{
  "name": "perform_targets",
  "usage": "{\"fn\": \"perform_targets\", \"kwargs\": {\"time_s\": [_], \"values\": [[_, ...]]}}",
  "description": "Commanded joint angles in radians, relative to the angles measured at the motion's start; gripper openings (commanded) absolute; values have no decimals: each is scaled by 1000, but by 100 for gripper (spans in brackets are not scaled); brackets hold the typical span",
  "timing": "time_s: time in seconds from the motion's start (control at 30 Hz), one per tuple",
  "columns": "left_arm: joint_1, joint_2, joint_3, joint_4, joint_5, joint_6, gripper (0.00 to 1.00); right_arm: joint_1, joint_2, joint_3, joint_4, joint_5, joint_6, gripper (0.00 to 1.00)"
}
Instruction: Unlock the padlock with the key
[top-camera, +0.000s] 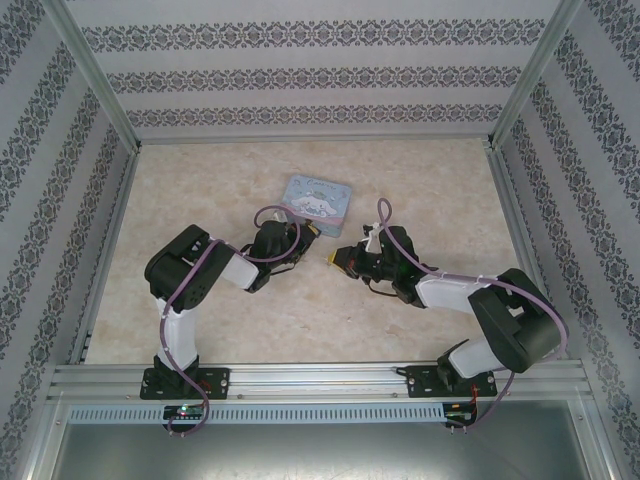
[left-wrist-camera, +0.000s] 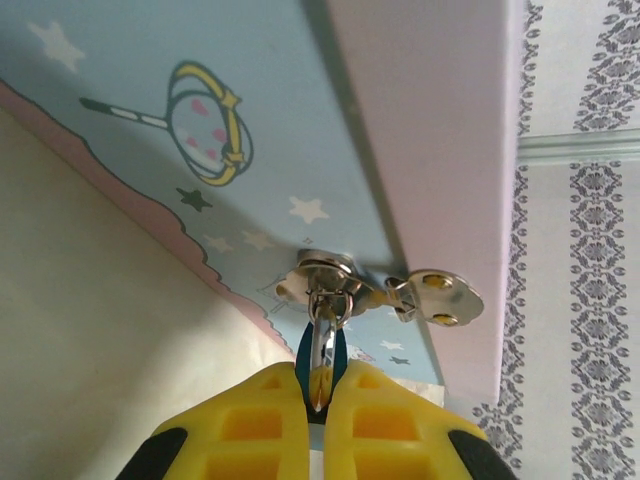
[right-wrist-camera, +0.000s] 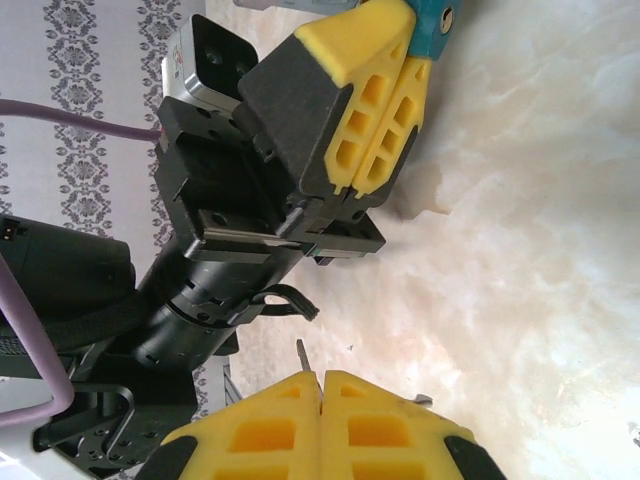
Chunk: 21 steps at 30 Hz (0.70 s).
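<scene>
The padlock (left-wrist-camera: 322, 352) is a small teal body with a silver shackle hooked through the metal hasp (left-wrist-camera: 330, 275) of the pale blue cartoon tin (left-wrist-camera: 200, 120). My left gripper (left-wrist-camera: 322, 405) is shut on the padlock's body, right at the tin's front edge (top-camera: 318, 197). In the right wrist view the padlock (right-wrist-camera: 432, 22) shows as a teal corner above the left gripper's yellow fingers (right-wrist-camera: 375, 90). My right gripper (right-wrist-camera: 320, 385) is shut on the key (right-wrist-camera: 301, 354), whose thin dark blade pokes out toward the left arm. The two grippers (top-camera: 308, 237) (top-camera: 334, 258) sit close together, slightly apart.
The tin lies at mid table on the beige marbled surface (top-camera: 200, 180). The left arm's black wrist body (right-wrist-camera: 230, 200) stands just ahead of the key tip. Patterned walls (top-camera: 320, 80) close in the back and sides.
</scene>
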Motion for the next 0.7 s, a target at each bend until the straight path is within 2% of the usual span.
{"fn": "perform_targets", "kwargs": {"time_s": [0.0, 0.23, 0.67], "values": [[14, -39, 14, -49, 85, -20, 0, 4, 14, -22, 68, 20, -22, 0], [30, -72, -5, -47, 145, -41, 0, -18, 34, -45, 81, 31, -34, 0], [39, -85, -16, 58, 201, -211, 0, -43, 41, -61, 117, 141, 55, 0]]}}
